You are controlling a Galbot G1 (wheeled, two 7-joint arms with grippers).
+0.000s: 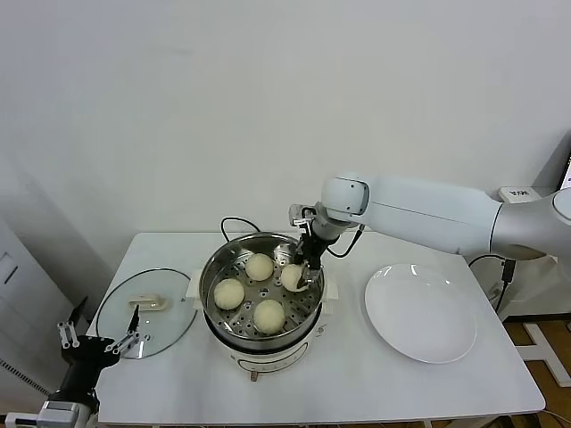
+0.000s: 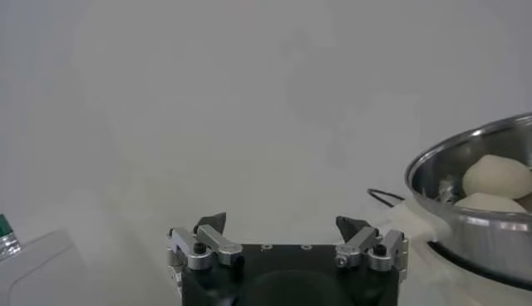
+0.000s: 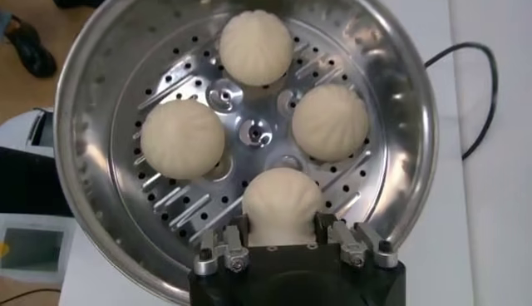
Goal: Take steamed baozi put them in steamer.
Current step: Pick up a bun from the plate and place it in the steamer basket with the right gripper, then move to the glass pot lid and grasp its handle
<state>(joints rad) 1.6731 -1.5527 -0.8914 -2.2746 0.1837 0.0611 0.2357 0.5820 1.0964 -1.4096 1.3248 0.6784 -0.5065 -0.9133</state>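
Left gripper (image 1: 98, 341) parked high beside the glass lid (image 1: 147, 314), jaws spread wide. Four steamed baozi (image 3: 183, 137) resting on the perforated tray inside the steamer (image 1: 214, 267). Right gripper (image 3: 283, 241) inside the pot, fingers (image 3: 234, 243) loosely flanking the fourth bun (image 3: 281, 204). White plate (image 1: 419, 312) farther right.

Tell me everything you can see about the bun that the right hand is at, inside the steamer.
The bun is a smooth, cream-white dough ball with faint pleats on top. It sits on the perforated steel tray of the steamer, on the side nearest the plate, apart from the other three buns. The right hand is directly over it, one finger on each side; whether they are pressing it cannot be told.
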